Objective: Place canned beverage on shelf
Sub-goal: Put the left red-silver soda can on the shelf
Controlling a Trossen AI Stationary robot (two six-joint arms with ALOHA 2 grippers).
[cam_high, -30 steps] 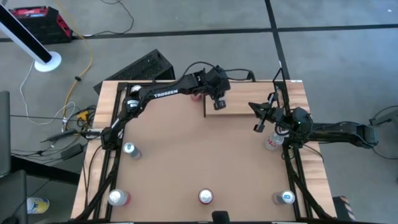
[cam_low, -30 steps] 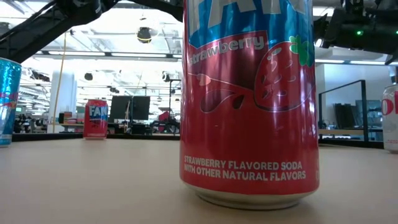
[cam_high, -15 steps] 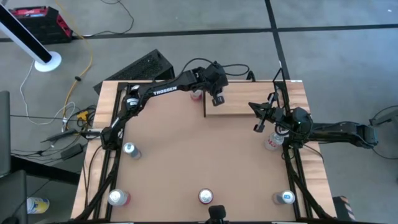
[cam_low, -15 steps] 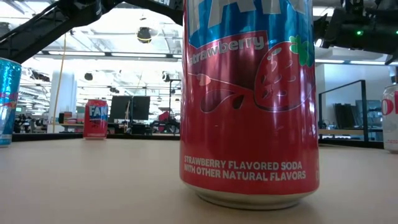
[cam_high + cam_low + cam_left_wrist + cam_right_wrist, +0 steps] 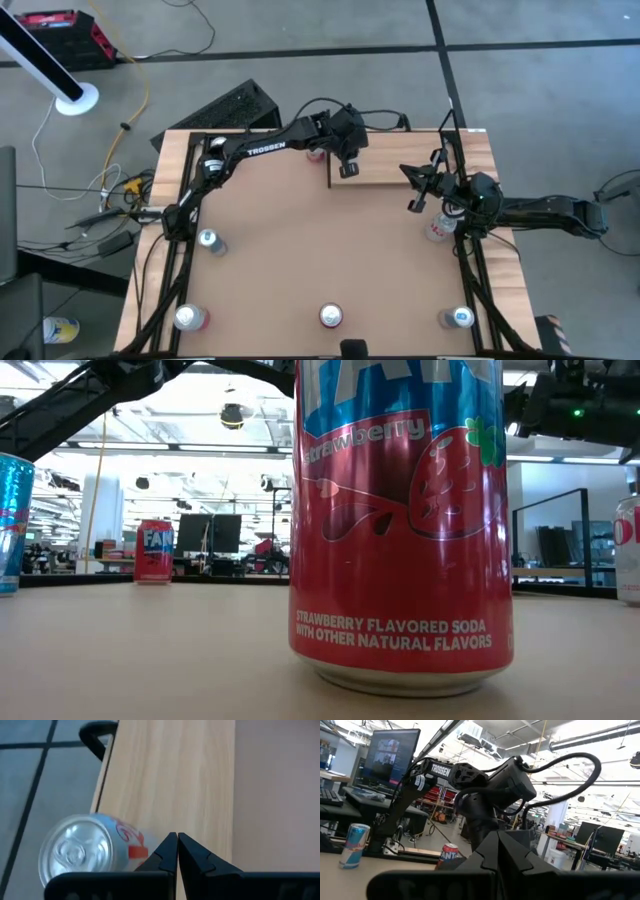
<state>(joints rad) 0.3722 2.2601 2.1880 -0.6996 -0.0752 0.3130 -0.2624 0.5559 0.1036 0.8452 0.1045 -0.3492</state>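
Left hand (image 5: pixel 349 165), fingers pressed together and holding nothing, hovers over the near end of the shelf (image 5: pixel 385 168), with a red-and-silver can (image 5: pixel 90 851) just beside that end on the desk (image 5: pixel 300 250); right hand (image 5: pixel 413 200) likewise pressed together, empty, by the desk's right edge.

"Strawberry Flavored Soda" on near red can (image 5: pixel 400 520); "TROSSEN" on left arm (image 5: pixel 265 149).

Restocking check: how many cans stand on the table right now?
7: left-edge can; one at the far left corner under the left arm; three along the near edge; one under the right arm; one beside the shelf at the left arm. Arms may hide others.
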